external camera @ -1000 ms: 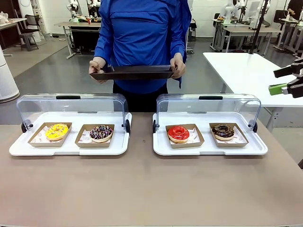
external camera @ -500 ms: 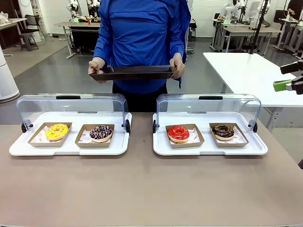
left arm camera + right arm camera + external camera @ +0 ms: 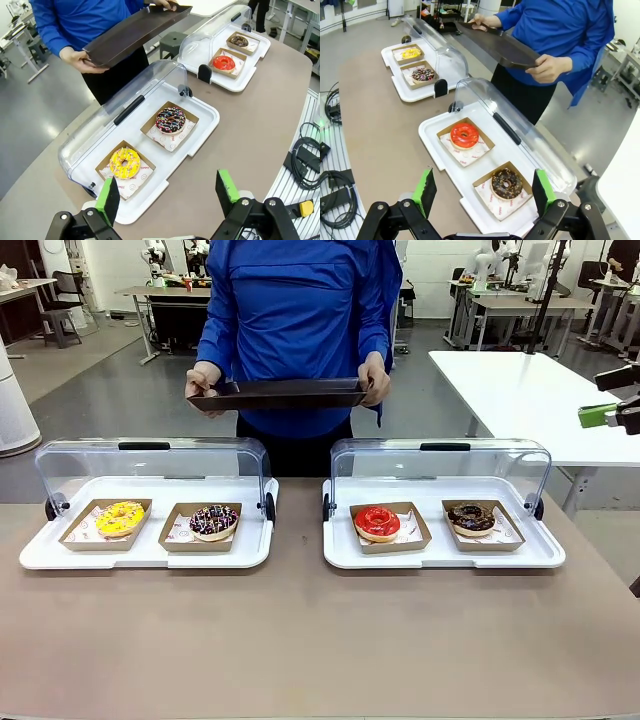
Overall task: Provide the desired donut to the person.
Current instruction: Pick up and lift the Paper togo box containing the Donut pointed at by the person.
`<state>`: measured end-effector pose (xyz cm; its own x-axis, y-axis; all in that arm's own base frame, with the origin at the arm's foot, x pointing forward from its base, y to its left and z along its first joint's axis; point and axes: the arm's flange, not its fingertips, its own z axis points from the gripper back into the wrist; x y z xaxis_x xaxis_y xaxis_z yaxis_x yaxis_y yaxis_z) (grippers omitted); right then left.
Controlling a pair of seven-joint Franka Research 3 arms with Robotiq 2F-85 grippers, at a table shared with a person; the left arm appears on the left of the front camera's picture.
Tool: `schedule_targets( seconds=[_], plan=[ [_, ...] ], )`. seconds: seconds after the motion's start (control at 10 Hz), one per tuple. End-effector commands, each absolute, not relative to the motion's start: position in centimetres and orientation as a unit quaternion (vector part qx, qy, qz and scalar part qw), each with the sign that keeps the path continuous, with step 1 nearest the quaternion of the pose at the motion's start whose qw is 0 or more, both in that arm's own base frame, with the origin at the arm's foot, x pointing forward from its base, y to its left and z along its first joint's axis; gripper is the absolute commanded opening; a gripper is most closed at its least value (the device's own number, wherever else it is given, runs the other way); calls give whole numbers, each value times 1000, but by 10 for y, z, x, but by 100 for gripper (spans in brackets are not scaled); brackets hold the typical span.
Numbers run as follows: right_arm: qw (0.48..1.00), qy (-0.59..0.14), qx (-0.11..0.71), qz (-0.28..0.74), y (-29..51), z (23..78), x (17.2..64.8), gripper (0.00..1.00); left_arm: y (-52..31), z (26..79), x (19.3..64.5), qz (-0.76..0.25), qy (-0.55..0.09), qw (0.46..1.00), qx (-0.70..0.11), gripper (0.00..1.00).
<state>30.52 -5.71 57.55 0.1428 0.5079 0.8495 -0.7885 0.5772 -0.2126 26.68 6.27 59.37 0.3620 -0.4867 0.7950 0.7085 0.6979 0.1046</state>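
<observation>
The right gripper (image 3: 608,397) is edging up and away, so with both it and the left gripper (image 3: 167,192) gaping empty, the donuts (image 3: 377,522) are lying unpicked in their cases (image 3: 440,558) before the waiting person (image 3: 300,310)

1. Your left gripper (image 3: 167,192): jaws spread wide, nothing between them. Its black pads (image 3: 108,199) face each other across the gap.
2. Your right gripper (image 3: 482,191): jaws equally wide apart, nothing gripped.
3. Front view: your right gripper hangs raised at the picture's right edge, its fingers (image 3: 598,417) one above the other and pointing left.
4. Both wrists tilt forward and downward.
</observation>
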Motion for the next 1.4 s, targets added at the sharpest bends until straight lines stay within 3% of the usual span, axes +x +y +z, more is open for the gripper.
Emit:
schedule_targets(
  seconds=[0.0,0.1,0.2,1.3],
  plan=[
    [765,-495,126,393,-36,548,293,100,33,506,229,-375,-435,808,-132,100],
    [779,-471,116,397,-24,545,302,100,31,502,239,-407,-416,797,-162,100],
    [747,-491,137,426,-57,577,307,100,62,593,267,-367,-429,815,-130,100],
    [747,-491,137,426,-57,577,307,100,62,593,267,-367,-429,815,-130,100]
  ],
)
